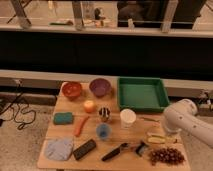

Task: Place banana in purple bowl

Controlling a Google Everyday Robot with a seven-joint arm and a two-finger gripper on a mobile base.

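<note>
The banana [156, 138] is pale yellow and lies flat near the table's front right, left of the arm's end. The purple bowl [100, 87] stands at the back of the table, right of the orange-red bowl [72, 89], and looks empty. My gripper [169, 134] is at the lower end of the white arm [184, 116], low over the table right beside the banana's right end. The arm hides most of it.
A green tray [141, 94] is at the back right. A round yellow-orange fruit [89, 106], dark small cup [104, 114], white cup [128, 118], blue cup [103, 131], carrot-like stick [81, 125], green sponge [63, 118], grey cloth [59, 148] and grapes [166, 156] fill the table.
</note>
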